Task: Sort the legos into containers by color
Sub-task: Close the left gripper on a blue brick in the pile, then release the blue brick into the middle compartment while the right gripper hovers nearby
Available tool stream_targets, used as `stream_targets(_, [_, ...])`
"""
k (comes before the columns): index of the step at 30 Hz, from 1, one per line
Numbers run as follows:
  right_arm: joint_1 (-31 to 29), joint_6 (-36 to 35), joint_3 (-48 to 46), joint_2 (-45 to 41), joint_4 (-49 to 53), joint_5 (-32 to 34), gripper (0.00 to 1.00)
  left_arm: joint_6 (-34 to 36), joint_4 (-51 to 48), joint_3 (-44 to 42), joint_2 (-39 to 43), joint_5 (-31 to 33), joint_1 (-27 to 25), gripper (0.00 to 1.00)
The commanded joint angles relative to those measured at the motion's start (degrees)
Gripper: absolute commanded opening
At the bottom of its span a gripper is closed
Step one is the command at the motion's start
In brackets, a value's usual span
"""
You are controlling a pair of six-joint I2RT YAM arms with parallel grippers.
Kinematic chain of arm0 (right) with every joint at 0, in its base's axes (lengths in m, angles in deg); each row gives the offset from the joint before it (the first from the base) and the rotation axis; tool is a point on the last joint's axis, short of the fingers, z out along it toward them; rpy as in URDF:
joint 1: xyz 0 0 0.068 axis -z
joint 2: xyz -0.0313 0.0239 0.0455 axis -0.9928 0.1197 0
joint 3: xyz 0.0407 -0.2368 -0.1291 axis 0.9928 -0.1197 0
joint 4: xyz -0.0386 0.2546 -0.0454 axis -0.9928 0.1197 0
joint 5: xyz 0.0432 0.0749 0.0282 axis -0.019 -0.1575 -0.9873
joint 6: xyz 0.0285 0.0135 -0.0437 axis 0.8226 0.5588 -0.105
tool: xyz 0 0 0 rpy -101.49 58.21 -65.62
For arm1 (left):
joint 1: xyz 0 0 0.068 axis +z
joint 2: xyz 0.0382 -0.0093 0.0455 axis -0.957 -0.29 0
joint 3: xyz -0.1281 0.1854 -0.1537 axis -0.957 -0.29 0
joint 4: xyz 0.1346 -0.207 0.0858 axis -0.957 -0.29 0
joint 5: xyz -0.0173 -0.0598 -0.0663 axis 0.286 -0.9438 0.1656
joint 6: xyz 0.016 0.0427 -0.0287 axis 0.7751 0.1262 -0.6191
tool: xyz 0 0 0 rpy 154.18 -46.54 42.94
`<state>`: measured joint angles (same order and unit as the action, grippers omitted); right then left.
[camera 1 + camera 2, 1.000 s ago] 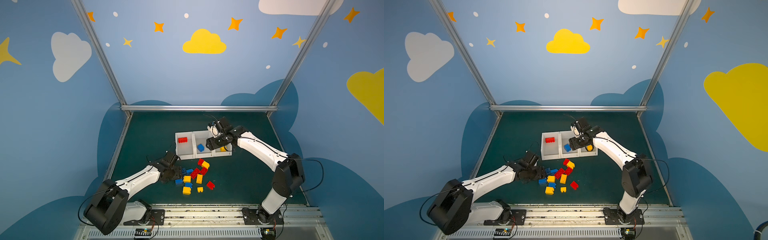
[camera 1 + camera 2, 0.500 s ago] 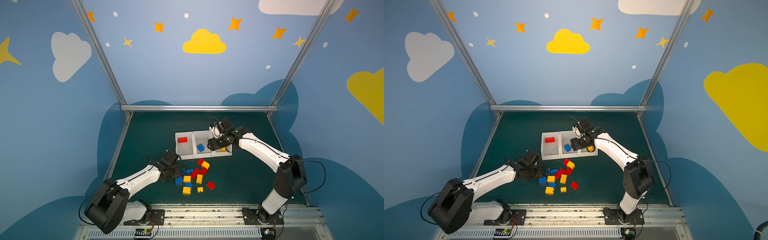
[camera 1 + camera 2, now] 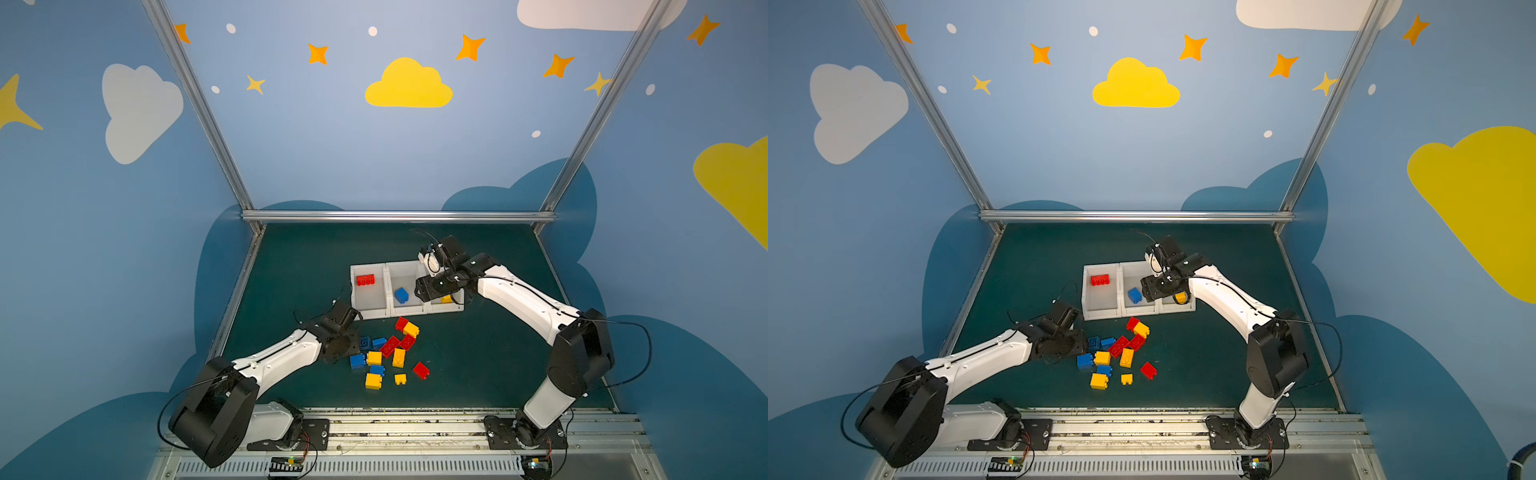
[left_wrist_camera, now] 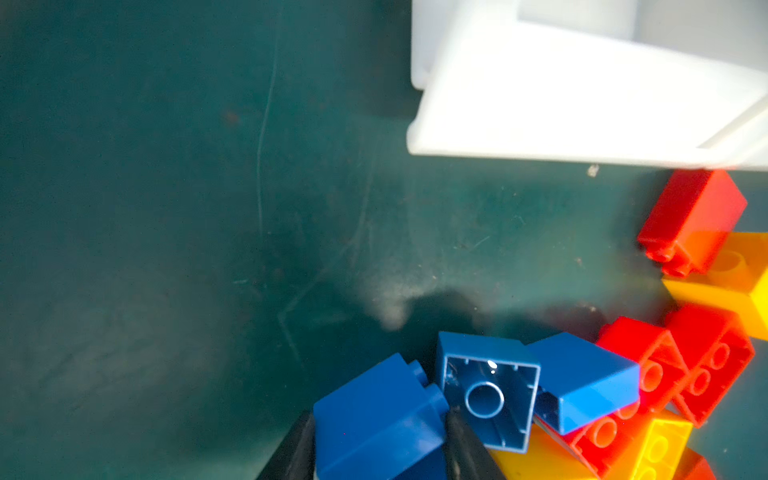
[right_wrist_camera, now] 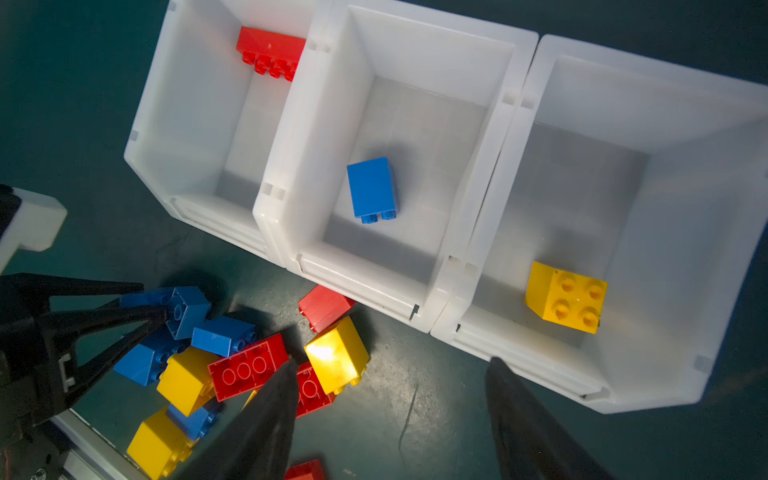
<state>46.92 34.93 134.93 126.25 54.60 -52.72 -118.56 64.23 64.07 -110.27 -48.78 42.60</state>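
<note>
My left gripper (image 4: 380,428) is down at the near-left edge of the loose pile (image 3: 384,353) on the green mat (image 4: 166,208), and the left wrist view shows a blue brick (image 4: 374,407) sitting between its two fingers (image 4: 465,449), which lie against the brick's opposite sides; I judge that a grip, though I cannot tell how firm it is. The brick is low on the mat, studs pointing away from me. An upturned hollow blue brick (image 4: 486,399) lies right beside one finger, so I should rise straight up before travelling, or I will drag it along and scatter the reds and yellows behind it. The brick belongs in the middle bin (image 5: 432,124), where one blue piece (image 5: 372,187) already lies. I need to clear that bin's near wall and let go low inside it, so nothing bounces into a neighbouring bin. My right gripper (image 5: 392,363) hangs over the bins with its jaws well apart and nothing in them. It should move aside before my left arm arrives.
</note>
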Motion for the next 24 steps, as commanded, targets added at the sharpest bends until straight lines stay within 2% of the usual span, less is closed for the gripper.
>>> stream_targets(1, [0.2, 0.4, -0.2, -1.5, -0.1, 0.1, 0.71, 1.2, -1.1, 0.9, 0.9, 0.6, 0.0, 0.45])
stream_targets(13, [0.2, 0.3, -0.1, -1.8, -0.3, 0.3, 0.71, 4.8, -4.8, 4.6, 4.2, 1.5, -0.1, 0.43])
stream_targets(24, [0.8, 0.4, -1.1, -3.5, -0.5, 0.6, 0.71, 10.0, -5.3, 12.4, 1.7, 1.1, -1.8, 0.42])
